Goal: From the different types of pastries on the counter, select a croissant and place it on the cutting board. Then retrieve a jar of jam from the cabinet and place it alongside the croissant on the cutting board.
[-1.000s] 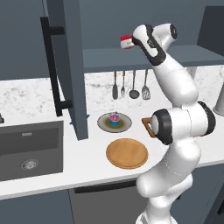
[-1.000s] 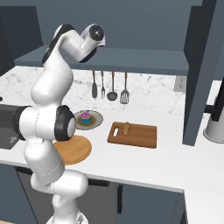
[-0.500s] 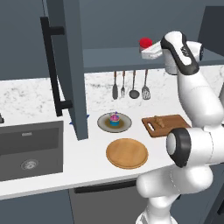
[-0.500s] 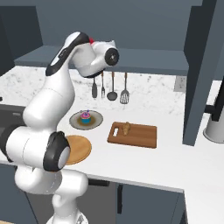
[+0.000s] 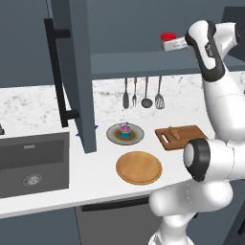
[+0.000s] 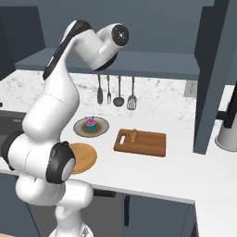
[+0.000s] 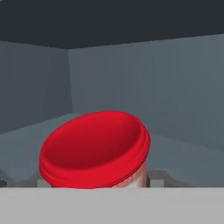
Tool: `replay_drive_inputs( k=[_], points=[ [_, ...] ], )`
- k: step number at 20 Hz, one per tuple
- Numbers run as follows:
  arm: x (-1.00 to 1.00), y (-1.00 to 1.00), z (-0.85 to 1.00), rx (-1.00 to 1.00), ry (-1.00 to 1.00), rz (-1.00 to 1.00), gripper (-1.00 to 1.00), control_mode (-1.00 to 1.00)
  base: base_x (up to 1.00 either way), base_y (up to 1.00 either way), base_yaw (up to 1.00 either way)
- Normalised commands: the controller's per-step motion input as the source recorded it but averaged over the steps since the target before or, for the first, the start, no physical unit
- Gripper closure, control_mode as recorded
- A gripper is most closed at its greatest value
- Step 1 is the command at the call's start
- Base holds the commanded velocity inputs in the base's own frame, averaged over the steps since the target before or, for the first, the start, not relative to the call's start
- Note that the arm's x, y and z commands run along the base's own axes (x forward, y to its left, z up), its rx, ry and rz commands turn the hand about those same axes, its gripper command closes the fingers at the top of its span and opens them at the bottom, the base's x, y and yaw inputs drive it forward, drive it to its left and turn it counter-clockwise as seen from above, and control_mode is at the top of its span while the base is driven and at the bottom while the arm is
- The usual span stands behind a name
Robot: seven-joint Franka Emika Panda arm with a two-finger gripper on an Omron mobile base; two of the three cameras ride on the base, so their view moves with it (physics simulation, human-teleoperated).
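The croissant (image 6: 133, 134) already lies on the cutting board (image 6: 148, 146), toward the handle-slot end, which leaves the broad bare part of the board free for the jar to go alongside it; the first half of the task looks done. The cupcake (image 5: 125, 129) stays on its grey plate (image 5: 115, 137) at about 9 o'clock from the board, with the round wooden plate (image 5: 139, 167) nearer the front edge of the counter (image 5: 28, 107). The jar of jam (image 7: 94, 151) is up at shelf level of the cabinet (image 5: 134, 62), its red lid (image 5: 168, 36) showing just at 9 o'clock from the wrist in the left base view. The gripper (image 7: 94, 181) sits low around it in the hand view, a grey finger (image 7: 157, 178) flanking the jar on the 3 o'clock side and another edge at 9 o'clock; they appear to hold the jar between them, though contact itself is hidden, so I judge it a grasp. The jar tilts in that view. The arm is stretched high, elbow bent, forearm reaching up with the hand turned sideways toward the shelf. The open cabinet door (image 5: 72, 76) hangs at 9 o'clock, clear of the path down to the board.
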Motion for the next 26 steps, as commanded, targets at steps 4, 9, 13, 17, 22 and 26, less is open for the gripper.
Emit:
replay_drive_inputs(
  k=[4, 9, 13, 17, 22, 26],
  points=[
    [-1.00, -0.63, -0.04, 0.01, 0.13, 0.00, 1.00, -1.00, 0.00, 0.00, 0.00],
    [-1.00, -0.27, -0.36, 0.00, 0.01, -0.05, 1.00, -1.00, 0.00, 0.00, 0.00],
    [-1.00, -0.26, -0.21, 0.03, 0.00, -0.15, 1.00, -1.00, 0.00, 0.00, 0.00],
    [-0.96, -0.09, -0.35, 0.01, 0.10, -0.22, 1.00, -1.00, 0.00, 0.00, 0.00],
    [-0.72, -0.10, -0.62, 0.00, 0.17, -0.21, 1.00, -1.00, 0.00, 0.00, 0.00],
    [-0.22, -0.26, -0.82, 0.00, 0.00, -0.05, 1.00, -1.00, 0.00, 0.00, 0.00]
  ],
)
